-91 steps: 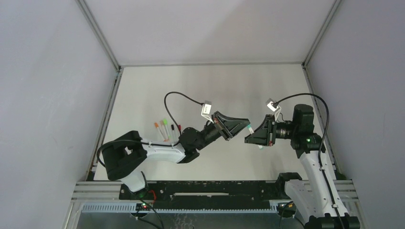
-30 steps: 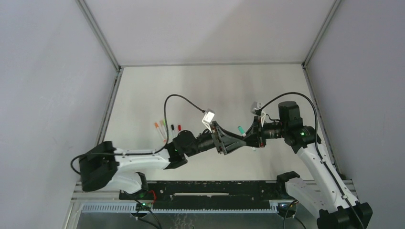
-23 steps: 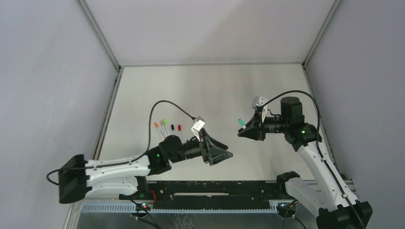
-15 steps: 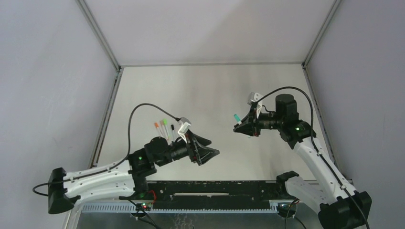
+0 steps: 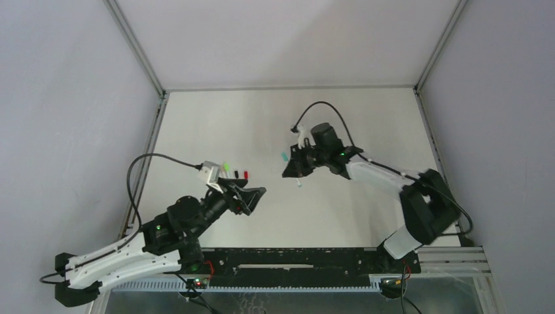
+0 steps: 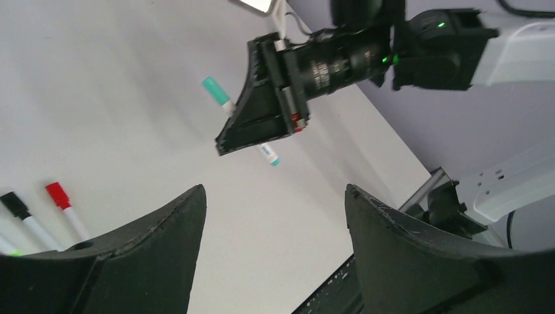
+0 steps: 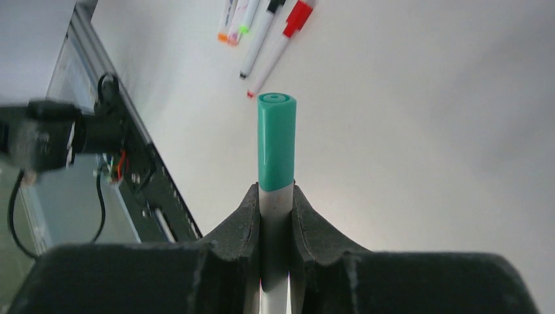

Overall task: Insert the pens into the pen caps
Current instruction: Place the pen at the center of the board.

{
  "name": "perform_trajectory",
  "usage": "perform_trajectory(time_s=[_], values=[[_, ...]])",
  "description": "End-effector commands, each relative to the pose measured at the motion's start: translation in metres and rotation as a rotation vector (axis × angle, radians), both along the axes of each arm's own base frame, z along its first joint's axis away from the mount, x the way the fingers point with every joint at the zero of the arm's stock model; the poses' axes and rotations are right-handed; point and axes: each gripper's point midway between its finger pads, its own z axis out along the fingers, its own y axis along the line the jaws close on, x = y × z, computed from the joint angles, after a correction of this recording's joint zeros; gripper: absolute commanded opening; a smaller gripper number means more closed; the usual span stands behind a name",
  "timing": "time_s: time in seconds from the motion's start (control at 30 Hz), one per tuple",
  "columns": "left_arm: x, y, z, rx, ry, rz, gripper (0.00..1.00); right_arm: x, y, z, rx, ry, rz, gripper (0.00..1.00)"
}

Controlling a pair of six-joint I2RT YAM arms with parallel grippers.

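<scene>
**Left gripper spread and empty; right gripper pinches the teal pen**

The left gripper (image 5: 252, 195) is held well above the table (image 5: 366, 124) with its two fingers (image 6: 167, 226) spread wide and nothing between them. In its wrist view only bare table shows in the gap. Just beside its left finger lie the black pen (image 6: 18, 209) and the red pen (image 6: 63, 201), side by side, caps pointing away from the gripper. From above they belong to a short row of pens (image 5: 235, 171) lying just beyond the left gripper's tips. A green one (image 5: 226, 167) is to their left; the row's left end is hidden by the gripper.

Ahead of the left gripper and well apart from it, the right gripper (image 5: 290, 167) is raised off the table. Its fingers (image 7: 241, 222) are pressed together on the white barrel of the teal pen (image 7: 275, 204). The teal cap (image 7: 276, 140) is on the pen and sticks out past the fingertips; the pen's other end pokes out below the gripper (image 6: 269, 157). Beyond the cap, far ahead of the right gripper, the row of pens lies flat on the table.
</scene>
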Motion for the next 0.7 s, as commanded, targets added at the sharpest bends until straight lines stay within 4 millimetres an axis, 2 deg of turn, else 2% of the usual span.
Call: perform_trajectory(time_s=[0.0, 0.17, 0.3, 0.5, 0.67], values=[[0.008, 0.022, -0.017, 0.036, 0.004, 0.097, 0.81, 0.033, 0.043, 0.003, 0.054, 0.085, -0.131, 0.01], [0.008, 0.034, -0.022, -0.009, 0.005, 0.131, 0.81, 0.034, 0.079, -0.038, 0.008, 0.224, -0.124, 0.03], [0.009, 0.042, -0.024, -0.03, -0.002, 0.155, 0.81, 0.032, 0.098, -0.059, -0.015, 0.291, -0.141, 0.06], [0.009, 0.044, -0.028, -0.045, 0.005, 0.163, 0.81, 0.033, 0.108, -0.087, -0.044, 0.382, -0.162, 0.12], [0.008, 0.041, -0.029, -0.056, 0.016, 0.156, 0.81, 0.034, 0.113, -0.099, -0.053, 0.417, -0.162, 0.19]])
